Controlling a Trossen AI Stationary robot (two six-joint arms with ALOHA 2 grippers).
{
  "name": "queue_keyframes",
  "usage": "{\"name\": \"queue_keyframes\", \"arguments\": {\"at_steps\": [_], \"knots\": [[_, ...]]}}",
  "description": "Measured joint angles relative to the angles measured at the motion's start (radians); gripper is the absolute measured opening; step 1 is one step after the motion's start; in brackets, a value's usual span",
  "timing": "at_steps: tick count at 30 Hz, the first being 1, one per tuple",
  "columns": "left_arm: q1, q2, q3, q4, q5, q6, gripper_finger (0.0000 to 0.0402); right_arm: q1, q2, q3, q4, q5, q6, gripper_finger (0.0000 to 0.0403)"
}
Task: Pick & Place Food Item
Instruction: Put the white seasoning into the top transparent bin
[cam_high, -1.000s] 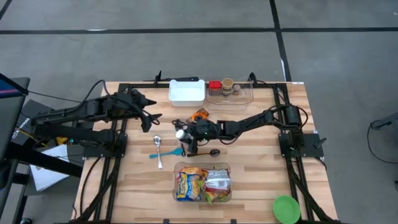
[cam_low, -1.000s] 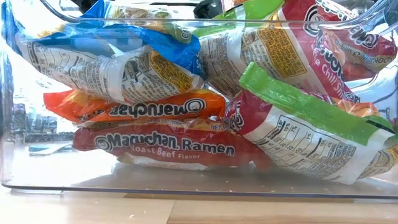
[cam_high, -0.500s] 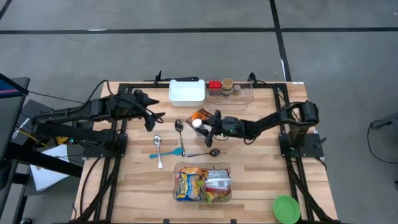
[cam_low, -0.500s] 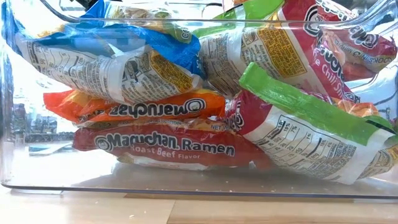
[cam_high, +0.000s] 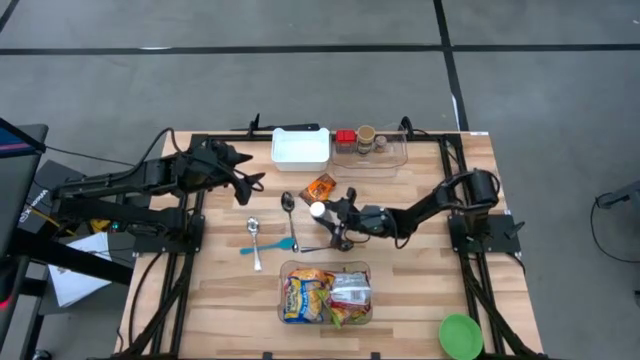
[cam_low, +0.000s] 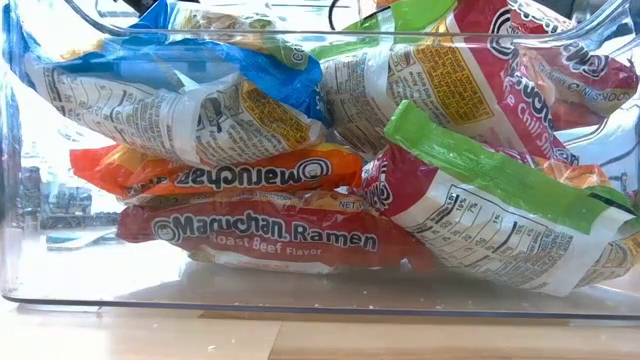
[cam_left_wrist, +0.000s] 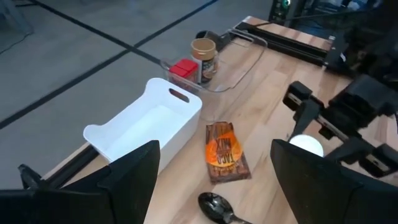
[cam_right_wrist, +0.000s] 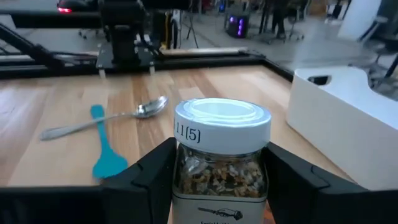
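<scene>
Desk (cam_high: 410, 290): pale wooden planks, with a black frame along its edges.
Far edge: a white bin (cam_high: 300, 149), beside it a clear tray (cam_high: 392, 157).
Middle: an orange packet (cam_high: 321, 187), two metal spoons (cam_high: 254, 238) (cam_high: 288, 209), a blue spatula (cam_high: 270, 246).
Near edge: a clear tub (cam_high: 326, 294) of noodle packets.
Near right corner: a green lid (cam_high: 461, 336).

The clear bin (cam_low: 40, 290) of ramen packets (cam_low: 270, 235) fills the low view, hiding the worktop behind it, and the jar's (cam_right_wrist: 221, 162) lower label is cut off in the right wrist view.
</scene>
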Motion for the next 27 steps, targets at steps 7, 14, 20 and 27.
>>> {"name": "queue_keyframes", "arguments": {"at_steps": [7, 14, 20, 27], "knots": [[0.000, 0.000, 0.000, 0.000, -0.037, -0.041, 0.0300, 0.001, 0.102, 0.000, 0.250, 0.052, -0.045, 0.0191], [0.000, 0.000, 0.000, -0.001, -0.063, -0.042, 0.0300, 0.002, 0.193, -0.001, 0.402, 0.052, -0.055, 0.0191], [0.000, 0.000, 0.000, -0.001, -0.067, -0.042, 0.0300, 0.001, 0.266, -0.005, 0.510, 0.054, -0.044, 0.0192], [0.000, 0.000, 0.000, -0.002, -0.067, -0.040, 0.0300, 0.001, 0.300, -0.030, 0.513, 0.090, -0.053, 0.0192]]}}
